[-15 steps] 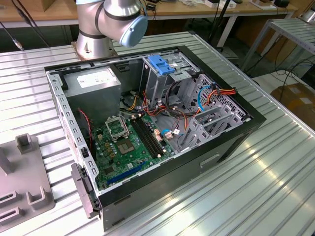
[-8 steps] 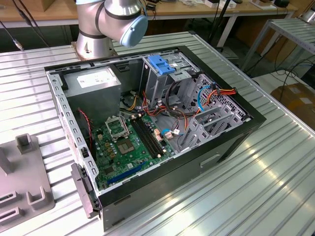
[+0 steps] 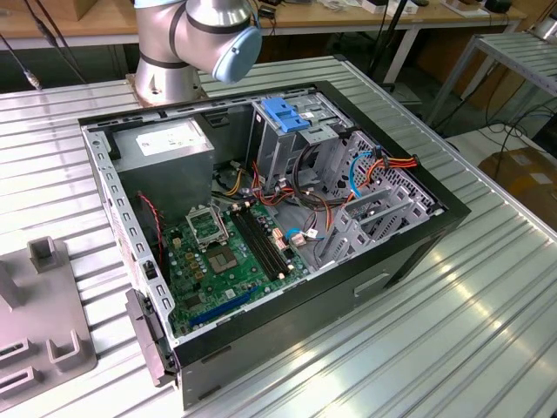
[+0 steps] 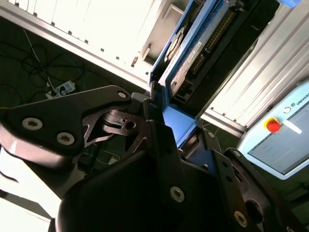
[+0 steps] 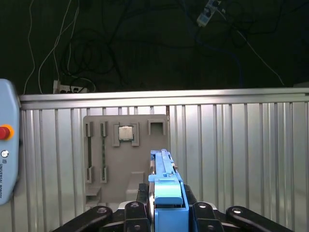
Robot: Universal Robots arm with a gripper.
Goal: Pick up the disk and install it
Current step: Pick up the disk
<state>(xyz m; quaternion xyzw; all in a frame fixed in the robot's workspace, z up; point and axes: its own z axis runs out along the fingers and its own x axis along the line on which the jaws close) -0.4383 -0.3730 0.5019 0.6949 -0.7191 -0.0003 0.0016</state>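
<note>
In both wrist views my gripper (image 5: 166,215) is shut on the disk (image 5: 167,189), with a black finger on either side of it. The disk stands edge-on in the first wrist view, its blue carrier rail facing the camera. In the second wrist view the disk (image 4: 190,58) shows a dark body, a white label and blue rails, rising out of the gripper (image 4: 175,129). The open computer case (image 3: 409,248) lies on the ribbed metal table in the exterior view. Inside it are a silver drive cage (image 3: 370,218) and a blue bracket (image 3: 285,114).
Inside the case are a grey power supply (image 3: 165,148), a green motherboard (image 3: 228,254) and loose cables (image 3: 383,165). A grey fixture plate (image 5: 120,159) holding a chip (image 5: 126,132) lies on the table below the gripper. A teach pendant (image 5: 7,145) lies beside it. The arm's base (image 3: 187,43) stands behind the case.
</note>
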